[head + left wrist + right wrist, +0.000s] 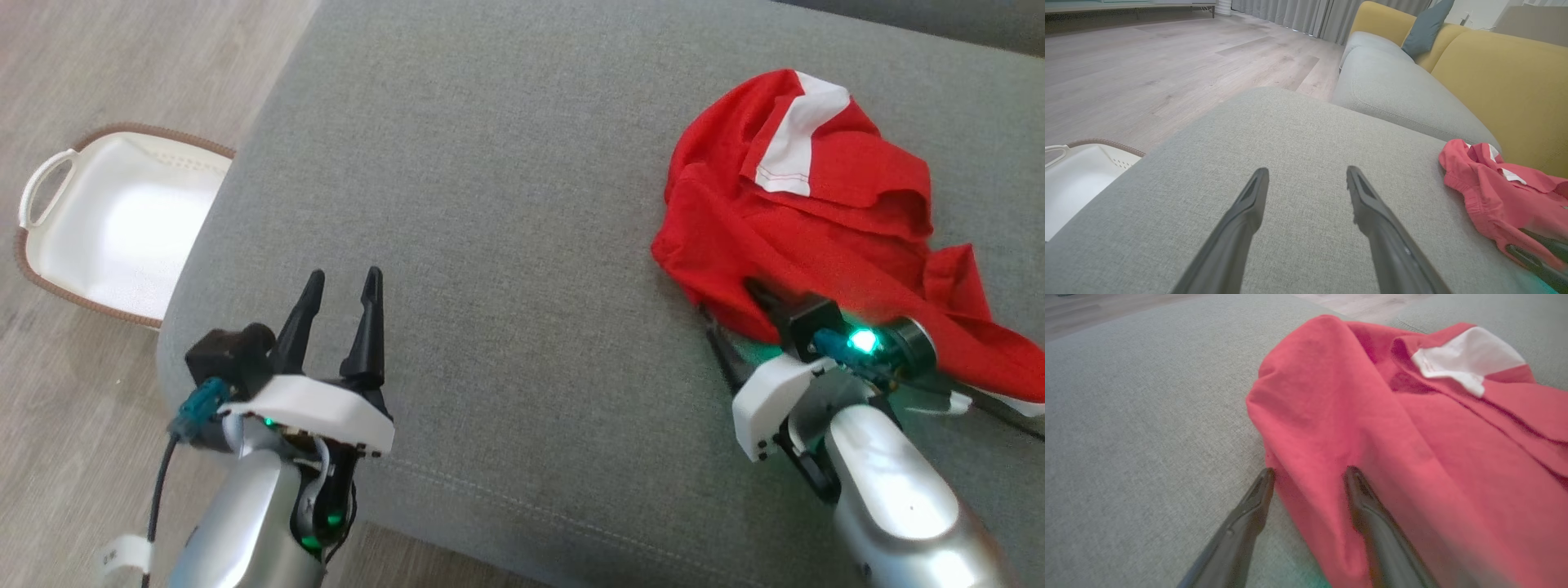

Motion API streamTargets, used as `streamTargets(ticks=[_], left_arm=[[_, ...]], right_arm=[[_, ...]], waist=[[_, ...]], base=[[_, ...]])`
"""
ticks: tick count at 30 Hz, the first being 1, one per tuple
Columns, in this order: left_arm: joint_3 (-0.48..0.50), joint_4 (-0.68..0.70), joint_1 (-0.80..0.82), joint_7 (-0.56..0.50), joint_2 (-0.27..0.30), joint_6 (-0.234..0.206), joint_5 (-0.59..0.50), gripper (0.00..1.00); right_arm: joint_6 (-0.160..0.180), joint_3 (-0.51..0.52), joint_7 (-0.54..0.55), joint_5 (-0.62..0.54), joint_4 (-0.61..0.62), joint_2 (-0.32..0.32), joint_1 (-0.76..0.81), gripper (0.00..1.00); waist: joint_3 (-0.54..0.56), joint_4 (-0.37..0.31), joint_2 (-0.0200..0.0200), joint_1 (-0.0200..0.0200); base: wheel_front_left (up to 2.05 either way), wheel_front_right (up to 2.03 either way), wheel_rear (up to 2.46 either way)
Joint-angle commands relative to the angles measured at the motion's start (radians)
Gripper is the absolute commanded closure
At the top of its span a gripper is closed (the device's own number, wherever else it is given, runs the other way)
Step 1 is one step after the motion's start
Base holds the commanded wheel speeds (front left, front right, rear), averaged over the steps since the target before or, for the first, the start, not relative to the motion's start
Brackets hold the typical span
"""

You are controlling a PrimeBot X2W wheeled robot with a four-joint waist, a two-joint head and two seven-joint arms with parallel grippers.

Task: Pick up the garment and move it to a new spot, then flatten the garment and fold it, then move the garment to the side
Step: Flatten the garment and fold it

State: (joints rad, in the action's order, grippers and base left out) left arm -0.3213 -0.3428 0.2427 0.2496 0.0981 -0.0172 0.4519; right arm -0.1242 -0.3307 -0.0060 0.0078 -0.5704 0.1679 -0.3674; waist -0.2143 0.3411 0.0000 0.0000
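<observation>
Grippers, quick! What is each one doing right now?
Left gripper: open, holding nothing.
Right gripper: open, jaws either side of a fold of the garment, not closed on it.

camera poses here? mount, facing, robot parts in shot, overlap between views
Head view: on the head, looking down at grey cushion, garment right, basket left on floor; left claw and right claw show.
Left wrist view: on the left wrist, facing along the open left claw across the cushion toward a yellow sofa back.
Right wrist view: on the right wrist, close on the garment; its fingers straddle a fold.
Shared: head and left wrist views both show basket and garment.
</observation>
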Motion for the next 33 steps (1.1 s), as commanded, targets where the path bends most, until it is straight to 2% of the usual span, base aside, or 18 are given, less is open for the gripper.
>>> streamTargets(ticks=[1, 5, 10, 14, 18, 22, 25, 28, 33], left_arm=[[0.033, 0.026, 0.051, 0.012, 0.011, 0.001, 0.005, 0.0], [0.038, 0.018, 0.062, 0.012, 0.009, 0.002, 0.004, 0.0], [0.045, 0.01, 0.056, 0.012, 0.01, 0.003, 0.0, 0.0], [0.046, 0.005, 0.045, 0.012, 0.009, 0.003, -0.003, 0.0], [0.044, 0.005, 0.032, 0.012, 0.009, 0.001, -0.004, 0.0], [0.041, 0.014, 0.031, 0.012, 0.011, 0.001, -0.004, 0.0], [0.036, 0.021, 0.039, 0.011, 0.01, 0.004, -0.004, 0.0], [0.031, 0.021, 0.05, 0.01, 0.009, 0.008, -0.002, 0.0], [0.027, 0.01, 0.072, 0.01, 0.006, 0.016, 0.002, 0.0]], right_arm=[[-0.007, -0.027, -0.014, 0.003, 0.018, 0.002, -0.04, 1.0], [-0.007, -0.055, -0.031, 0.021, -0.006, 0.002, -0.069, 1.0], [-0.007, -0.14, -0.054, 0.085, 0.013, -0.02, -0.066, 1.0], [-0.007, -0.248, -0.049, 0.184, 0.076, -0.02, -0.041, 1.0], [-0.007, -0.321, -0.025, 0.291, 0.184, 0.022, -0.026, 1.0], [-0.007, -0.286, 0.025, 0.343, 0.251, 0.088, -0.041, 1.0], [-0.007, -0.242, 0.059, 0.37, 0.252, 0.125, -0.073, 1.0], [-0.007, -0.219, 0.104, 0.392, 0.208, 0.152, -0.118, 1.0], [-0.007, -0.237, 0.143, 0.397, 0.097, 0.193, -0.195, 1.0]], waist=[[-0.006, 0.0, 0.0, 0.0], [-0.006, -0.01, 0.0, 0.0], [0.025, -0.041, 0.0, 0.0], [0.056, -0.068, 0.0, 0.0], [0.075, -0.089, 0.0, 0.0], [0.068, -0.095, 0.0, 0.0], [0.046, -0.088, 0.0, 0.0], [0.019, -0.074, 0.0, 0.0], [-0.013, -0.048, 0.0, 0.0]], base=[[0.0, 0.0, 0.0], [0.0, 0.0, 0.0], [0.0, 0.0, 0.0], [0.0, 0.0, 0.0], [0.0, 0.0, 0.0], [0.0, 0.0, 0.0], [0.0, 0.0, 0.0], [0.0, 0.0, 0.0], [0.0, 0.0, 0.0]])
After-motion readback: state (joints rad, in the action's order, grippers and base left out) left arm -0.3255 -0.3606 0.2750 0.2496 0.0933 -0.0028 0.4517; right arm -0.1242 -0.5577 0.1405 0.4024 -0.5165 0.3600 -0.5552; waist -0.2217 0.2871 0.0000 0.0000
